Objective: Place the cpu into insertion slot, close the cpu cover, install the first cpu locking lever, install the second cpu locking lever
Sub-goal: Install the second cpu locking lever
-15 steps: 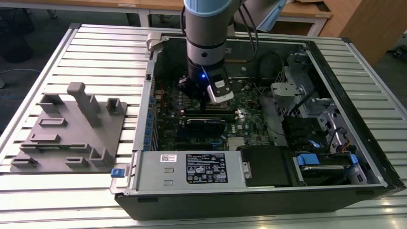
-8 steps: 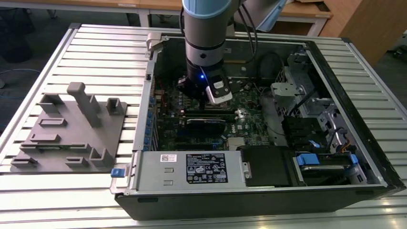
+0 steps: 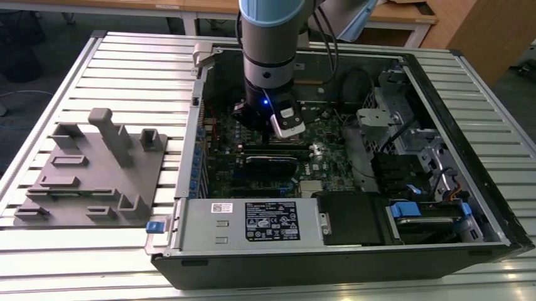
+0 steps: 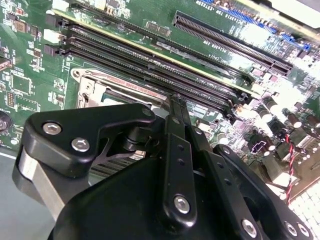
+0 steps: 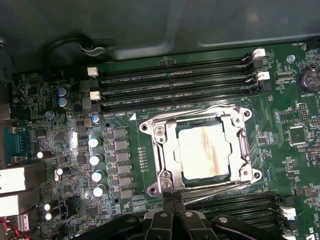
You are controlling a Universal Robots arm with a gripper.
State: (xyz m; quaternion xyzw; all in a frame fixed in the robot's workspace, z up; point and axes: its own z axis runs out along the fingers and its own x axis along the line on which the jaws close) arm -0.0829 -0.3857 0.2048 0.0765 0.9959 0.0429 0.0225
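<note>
Inside the open computer case (image 3: pixel 469 157), the arm (image 3: pixel 270 56) is lowered over the green motherboard (image 3: pixel 327 157), with the case lying on a slatted metal table (image 3: pixel 100 69) in the exterior view. A grey fixture block (image 3: pixel 92 172) is seen on the table at about nine o'clock from the case, and the white-labelled power supply box (image 3: pixel 251 222) sits at about six o'clock from the arm's tip.

The gripper (image 5: pixel 172 199) is seen with its black fingers (image 4: pixel 176 112) drawn together into a single narrow tip, nothing being visibly held between them. In the first wrist view that tip is placed just beside the edge of the insertion slot (image 5: pixel 202 150), close to one of the thin wire levers (image 5: pixel 220 187) that runs along the socket's side; whether it is touched cannot be told.

The cpu (image 5: pixel 204 152) is seated flat in the socket, its pale metal top showing through the cut-out centre. The cpu cover (image 5: pixel 234 150) is lying down flat around the chip, framed by the silver rim with its corner screws. A second wire lever (image 5: pixel 200 111) is seen along the opposite side, next to the long memory slots (image 5: pixel 175 80). In the second wrist view a corner of the socket frame (image 4: pixel 92 85) is visible beyond the fingers.
</note>
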